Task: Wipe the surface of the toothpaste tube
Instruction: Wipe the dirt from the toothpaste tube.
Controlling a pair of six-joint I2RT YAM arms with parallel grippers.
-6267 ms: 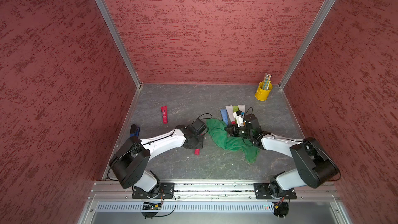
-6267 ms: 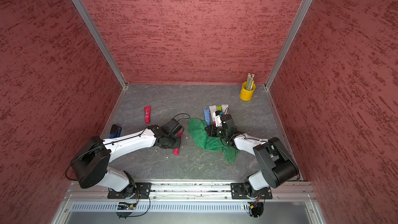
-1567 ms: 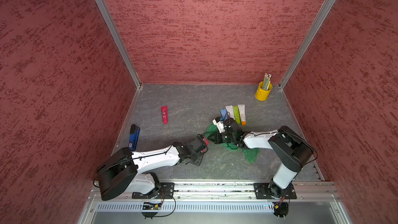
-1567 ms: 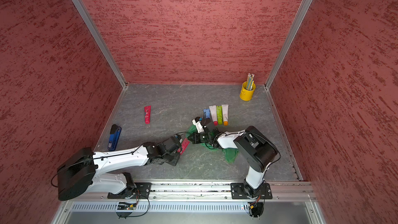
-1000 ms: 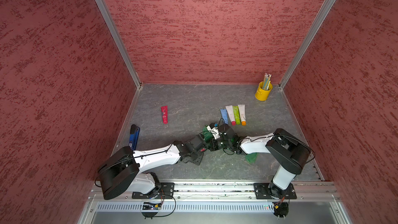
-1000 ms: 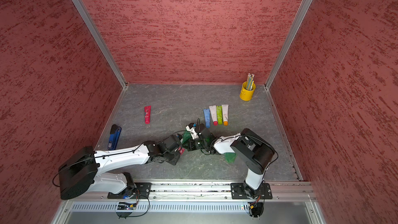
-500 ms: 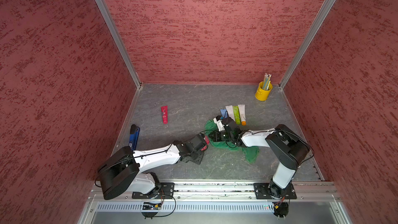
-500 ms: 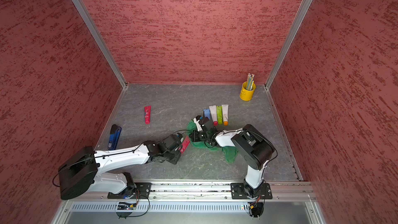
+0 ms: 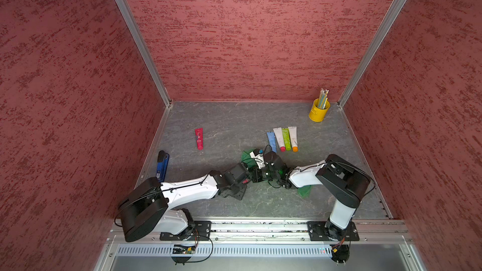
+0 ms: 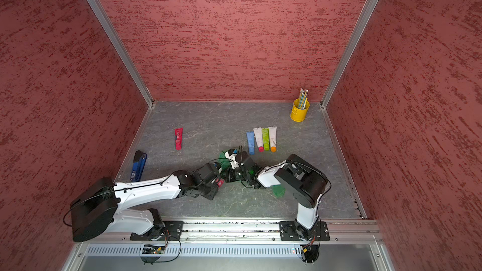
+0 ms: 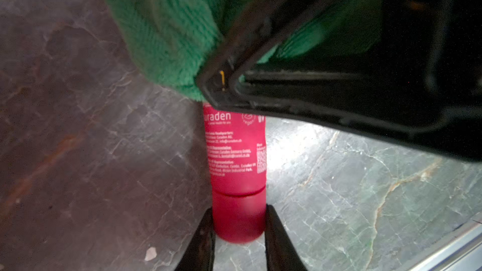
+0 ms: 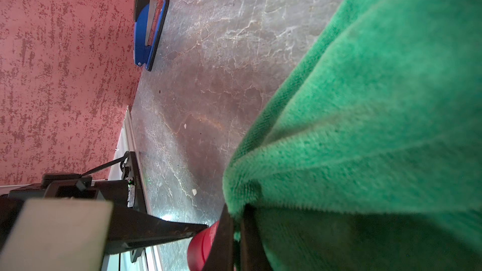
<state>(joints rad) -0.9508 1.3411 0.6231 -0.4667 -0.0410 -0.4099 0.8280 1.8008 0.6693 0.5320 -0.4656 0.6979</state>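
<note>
A red toothpaste tube (image 11: 236,152) is held above the grey floor, and my left gripper (image 11: 238,220) is shut on its cap end. My right gripper (image 12: 236,228) is shut on a fold of green cloth (image 12: 365,100). The cloth (image 11: 167,27) drapes over the far half of the tube and hides it. The right gripper's fingers (image 11: 287,95) lie across the tube just past the printed text. In both top views the two grippers meet at mid-floor, with a bit of the red tube (image 9: 245,181) (image 10: 220,182) showing between them.
Another red tube (image 9: 199,138) lies at the back left. Several coloured tubes (image 9: 283,139) lie in a row behind the grippers. A yellow cup of pencils (image 9: 318,110) stands in the back right corner. A blue stapler (image 9: 162,164) lies by the left wall.
My right gripper has rubbed the cloth back and forth along the tube, and over the last half second it has come back toward my left gripper. My left gripper has moved and taken hold of the tube.
</note>
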